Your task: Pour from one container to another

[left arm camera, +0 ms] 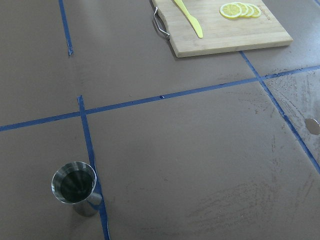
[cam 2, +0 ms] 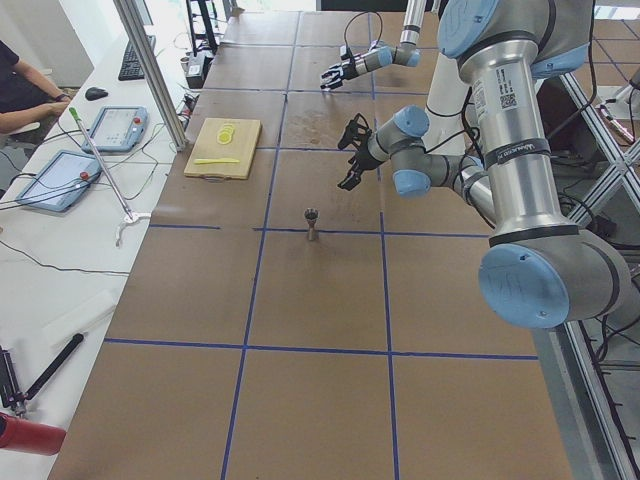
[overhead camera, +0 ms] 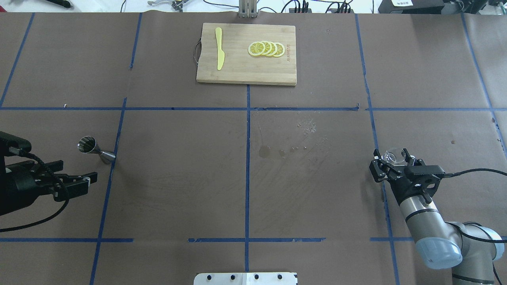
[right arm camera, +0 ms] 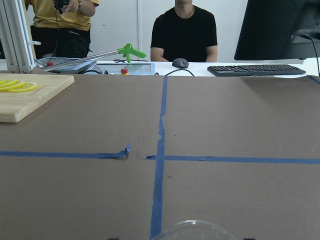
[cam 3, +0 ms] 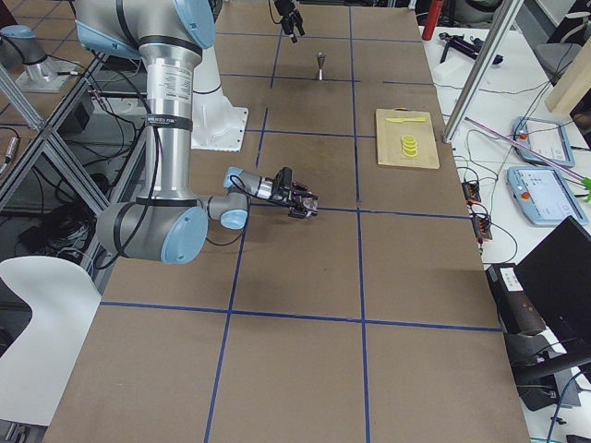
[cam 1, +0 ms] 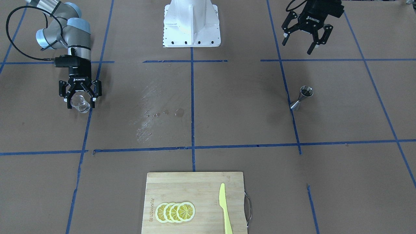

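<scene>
The small clear glass cup sits between the fingers of my right gripper, which is opening low over the table. From overhead the cup shows at the tip of that gripper. Only its rim shows at the bottom edge of the right wrist view. The steel jigger stands upright on a blue tape line, far across the table from the cup. My left gripper hangs open and empty behind the jigger. The left wrist view looks down into the jigger's dark upper cone.
A bamboo cutting board at the far edge carries lemon slices and a yellow knife. Wet spots mark the paper mid-table. The white robot base stands at the near edge. Seated people and tablets lie beyond the table.
</scene>
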`<action>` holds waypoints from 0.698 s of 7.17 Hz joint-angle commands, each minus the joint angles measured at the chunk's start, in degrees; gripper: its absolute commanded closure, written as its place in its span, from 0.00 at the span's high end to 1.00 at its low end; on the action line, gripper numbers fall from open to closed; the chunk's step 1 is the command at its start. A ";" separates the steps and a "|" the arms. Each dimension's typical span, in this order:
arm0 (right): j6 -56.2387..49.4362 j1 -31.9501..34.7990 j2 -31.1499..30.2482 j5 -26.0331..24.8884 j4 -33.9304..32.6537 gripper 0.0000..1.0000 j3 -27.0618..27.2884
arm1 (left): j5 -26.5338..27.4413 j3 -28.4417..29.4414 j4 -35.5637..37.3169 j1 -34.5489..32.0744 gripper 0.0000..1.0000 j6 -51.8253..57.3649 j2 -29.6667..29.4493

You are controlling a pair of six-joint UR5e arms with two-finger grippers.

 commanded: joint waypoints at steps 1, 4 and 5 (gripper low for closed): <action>-0.08 0.00 0.00 0.27 0.00 0.99 0.30 | 0.00 -0.04 0.00 -0.12 1.00 0.00 -0.07; -0.70 0.18 -1.22 3.68 -0.09 1.00 4.42 | -0.53 -0.04 -0.09 -1.00 1.00 0.09 -0.94; -0.96 0.18 -4.45 5.27 -0.09 1.00 6.26 | -0.61 -0.04 -0.09 -1.00 1.00 0.09 -0.95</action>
